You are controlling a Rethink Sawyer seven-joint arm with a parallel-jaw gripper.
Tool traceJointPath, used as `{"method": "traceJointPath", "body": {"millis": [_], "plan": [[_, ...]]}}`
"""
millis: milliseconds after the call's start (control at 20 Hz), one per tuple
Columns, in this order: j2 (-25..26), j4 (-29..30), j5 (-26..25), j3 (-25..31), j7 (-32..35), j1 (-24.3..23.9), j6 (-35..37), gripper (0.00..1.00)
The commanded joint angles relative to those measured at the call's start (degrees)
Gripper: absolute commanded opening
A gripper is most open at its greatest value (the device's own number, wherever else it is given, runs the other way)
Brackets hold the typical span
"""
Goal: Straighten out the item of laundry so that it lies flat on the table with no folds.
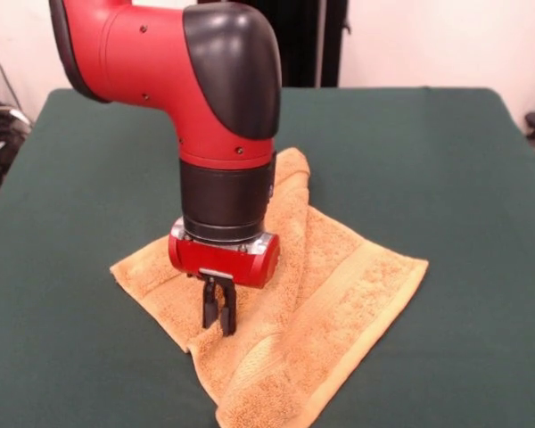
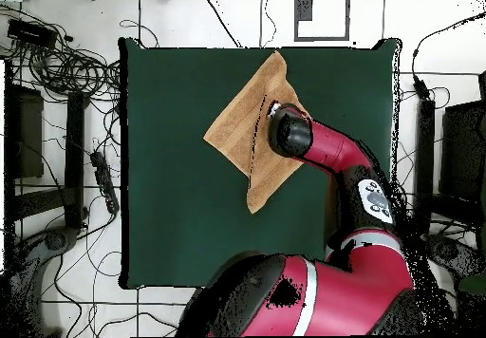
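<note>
The large rectangular worktop, covered with plain dark green cloth, carries only one thing: a small orange-tan terry-cloth towel. The towel lies near the middle of the worktop, turned like a diamond, so its corners point toward the worktop's edges. It is not flat. One part is folded over the rest, and a long crease runs across it from corner to corner. In the overhead view this crease shows as a dark line through the towel. A woven band runs along one edge of the towel. The green cloth around the towel is smooth and lies wide on all sides but one.
</note>
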Motion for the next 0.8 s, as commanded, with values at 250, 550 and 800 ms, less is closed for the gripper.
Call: {"method": "traceJointPath", "body": {"millis": [250, 550, 800], "plan": [[4.6, -0.3, -2.5, 6.2, 3.1, 1.8, 3.2, 0.0], [-0.5, -4.7, -4.6, 2.3, -1.4, 2.5, 12.9, 0.0], [-0.1, -9.7, -6.0, 2.8, -4.3, 1.2, 18.4, 0.0]]}}
